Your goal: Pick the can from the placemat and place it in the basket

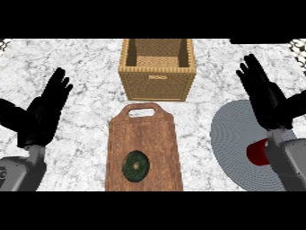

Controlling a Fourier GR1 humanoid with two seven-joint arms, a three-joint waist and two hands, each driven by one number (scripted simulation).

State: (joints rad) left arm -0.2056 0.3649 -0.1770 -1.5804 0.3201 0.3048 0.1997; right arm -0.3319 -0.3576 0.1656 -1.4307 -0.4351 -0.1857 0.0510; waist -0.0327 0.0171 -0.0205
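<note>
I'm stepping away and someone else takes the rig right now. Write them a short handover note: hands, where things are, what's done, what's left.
Left hand: open, holding nothing, at the view's left.
Right hand: open, holding nothing, above the placemat's far edge.
Can: red, on the grey round placemat at the right, mostly hidden behind the right forearm.
Basket: wicker, at the far centre, nothing visible inside.
Also there: wooden cutting board in the centre with a dark green round object on it.
Done: nothing yet.
Left: grasp the can, carry it to the basket, release.

Both forearms rise from below, left hand (pixel 39 112) and right hand (pixel 271 101) open, fingers straight up.
</note>
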